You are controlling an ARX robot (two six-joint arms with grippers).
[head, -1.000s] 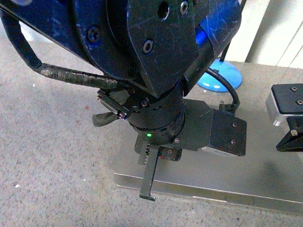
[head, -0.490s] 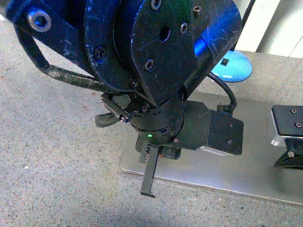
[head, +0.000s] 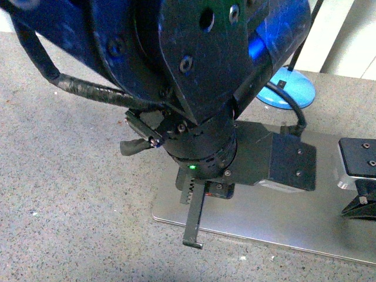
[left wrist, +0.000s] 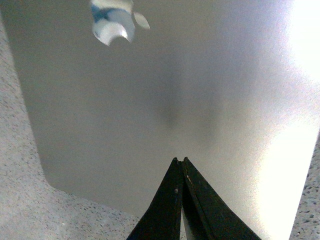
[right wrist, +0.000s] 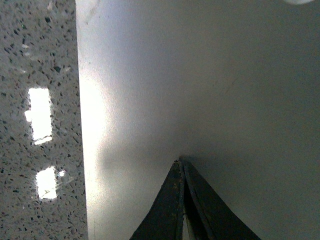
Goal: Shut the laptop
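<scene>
Shifted slightly right above closed laptop [head: 264, 217]: left end effector [left wrist: 181, 160], tips together; right end effector [right wrist: 181, 161] also together.

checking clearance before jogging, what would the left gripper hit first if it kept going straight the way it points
The laptop: the left gripper has its shut fingers aimed at the closed silver lid. How much gap there is, or whether they already touch, cannot be told.
</scene>
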